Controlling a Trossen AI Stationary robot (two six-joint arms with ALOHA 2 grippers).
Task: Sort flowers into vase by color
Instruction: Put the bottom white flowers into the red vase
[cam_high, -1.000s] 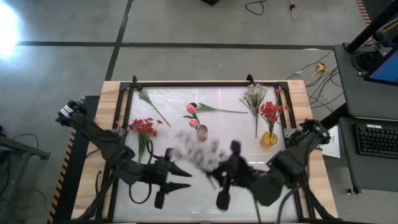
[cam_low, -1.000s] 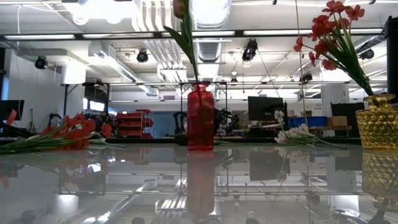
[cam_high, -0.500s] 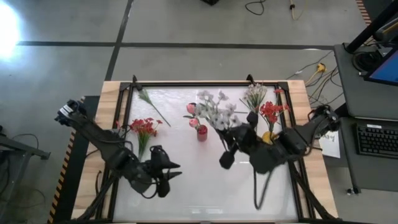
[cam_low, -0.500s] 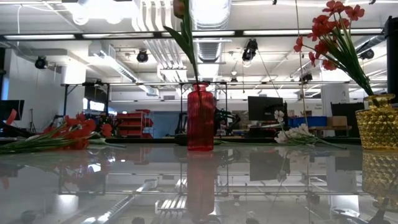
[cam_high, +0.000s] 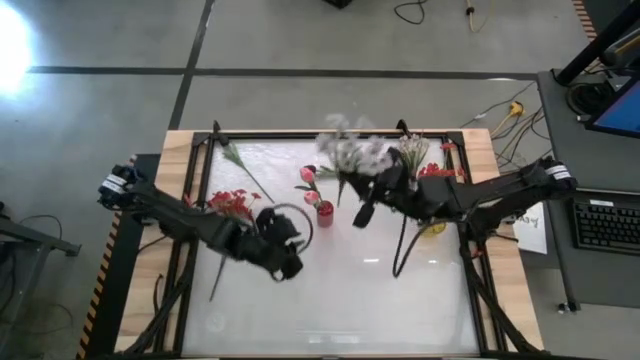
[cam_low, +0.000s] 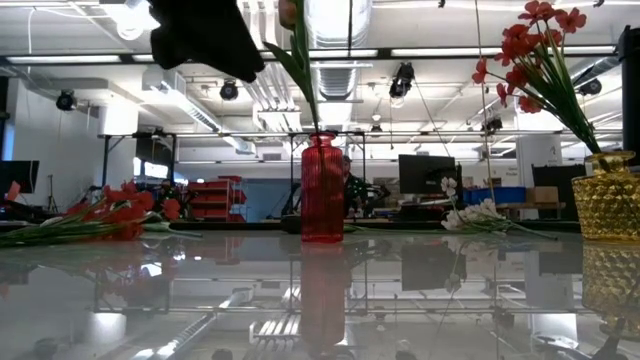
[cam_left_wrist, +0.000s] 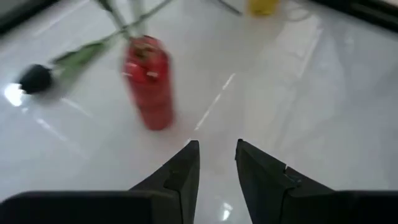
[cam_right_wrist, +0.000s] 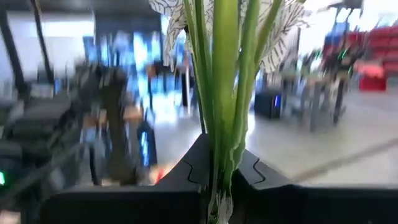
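My right end effector (cam_right_wrist: 217, 168) pinches the white flower spray (cam_high: 352, 152) by its stems, up over the table's (cam_high: 330, 290) back, so blossoms stay upright. My left end effector (cam_left_wrist: 216, 163) holds nothing, fingers a little apart, near the red vase (cam_left_wrist: 149, 81)

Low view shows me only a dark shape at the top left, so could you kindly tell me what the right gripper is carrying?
Observer: The right gripper is shut on the green stems of a white spray, held up near the table's back edge, behind the red vase.
Operator: Thank you. And is the left gripper holding anything?
Observer: No. The left gripper is empty, its fingers slightly apart, pointing toward the red vase.
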